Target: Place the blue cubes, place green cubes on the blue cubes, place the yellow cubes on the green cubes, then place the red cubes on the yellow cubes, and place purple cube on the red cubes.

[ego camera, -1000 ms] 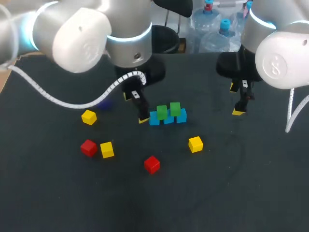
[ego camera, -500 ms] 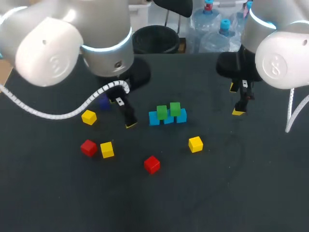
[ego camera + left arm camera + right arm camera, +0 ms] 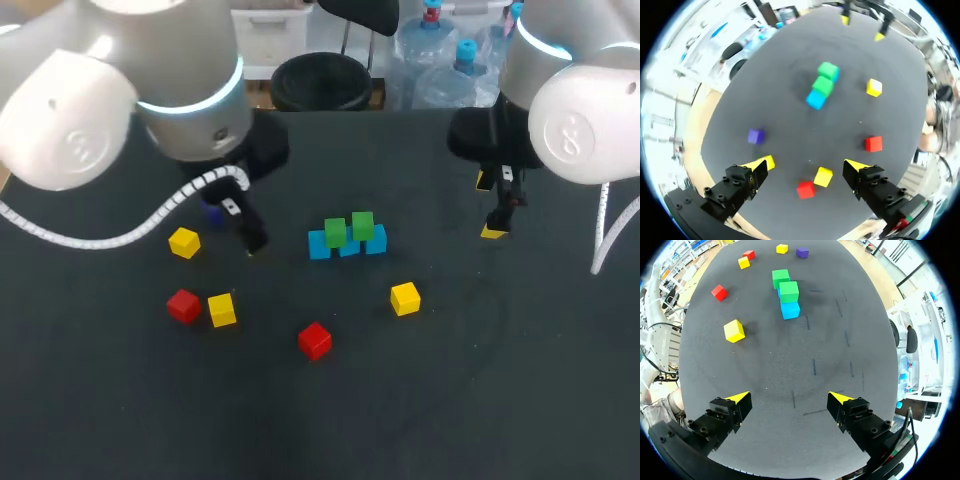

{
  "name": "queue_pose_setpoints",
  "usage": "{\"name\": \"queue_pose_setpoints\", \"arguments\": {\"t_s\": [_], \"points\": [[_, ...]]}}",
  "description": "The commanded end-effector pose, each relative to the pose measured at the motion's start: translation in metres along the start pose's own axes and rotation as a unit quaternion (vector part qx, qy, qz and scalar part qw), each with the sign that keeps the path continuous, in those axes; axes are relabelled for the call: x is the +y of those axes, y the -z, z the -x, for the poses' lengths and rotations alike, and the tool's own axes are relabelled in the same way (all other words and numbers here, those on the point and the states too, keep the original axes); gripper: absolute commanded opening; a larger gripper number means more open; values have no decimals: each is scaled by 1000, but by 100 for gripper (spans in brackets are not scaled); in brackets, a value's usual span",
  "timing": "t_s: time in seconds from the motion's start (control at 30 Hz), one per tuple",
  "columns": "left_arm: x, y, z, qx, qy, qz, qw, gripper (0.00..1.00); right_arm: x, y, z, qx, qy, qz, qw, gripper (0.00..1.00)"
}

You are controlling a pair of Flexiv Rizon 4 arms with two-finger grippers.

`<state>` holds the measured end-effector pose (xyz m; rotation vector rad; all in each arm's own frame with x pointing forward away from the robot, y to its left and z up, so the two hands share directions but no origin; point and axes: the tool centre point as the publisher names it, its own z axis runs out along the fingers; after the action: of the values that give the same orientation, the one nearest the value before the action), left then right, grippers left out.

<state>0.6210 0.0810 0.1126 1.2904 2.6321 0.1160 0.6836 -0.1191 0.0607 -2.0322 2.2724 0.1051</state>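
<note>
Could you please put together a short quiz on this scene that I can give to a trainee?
1. How many yellow cubes lie loose on the table?
2. True or false: both green cubes rest on the row of blue cubes.
3. The left hand is: A) shut on a cube; B) open and empty; C) out of view.
Key: 1. Three. 2. True. 3. B.
</note>
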Motion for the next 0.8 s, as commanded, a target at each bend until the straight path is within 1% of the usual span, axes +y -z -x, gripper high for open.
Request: {"name": "queue_pose_setpoints", "arguments": {"t_s": [0.03, 0.13, 0.17, 0.23, 0.3, 0.4, 0.43, 0.77, 0.8], "points": [[4, 17, -63, -26, 72, 19, 997, 100, 0, 0, -1, -1, 0, -1, 1000, 100], [2, 21, -82, -30, 117, 29, 992, 100, 0, 0, -1, -1, 0, -1, 1000, 100], [1, 22, -86, -32, 129, 31, 991, 100, 0, 0, -1, -1, 0, -1, 1000, 100], [0, 21, -88, -31, 139, 28, 989, 100, 0, 0, -1, -1, 0, -1, 1000, 100], [-3, 17, -84, -27, 135, 23, 990, 100, 0, 0, -1, -1, 0, -1, 1000, 100], [-8, 16, -68, -5, 91, 20, 996, 100, 0, 0, -1, -1, 0, -1, 1000, 100], [-9, 16, -62, -8, 74, 21, 997, 100, 0, 0, -1, -1, 0, -1, 1000, 100], [-9, 16, -62, -8, 74, 21, 997, 100, 0, 0, -1, -1, 0, -1, 1000, 100], [-9, 16, -62, -8, 74, 21, 997, 100, 1, 3, -1, -11, 9, 2, 1000, 100]]}}
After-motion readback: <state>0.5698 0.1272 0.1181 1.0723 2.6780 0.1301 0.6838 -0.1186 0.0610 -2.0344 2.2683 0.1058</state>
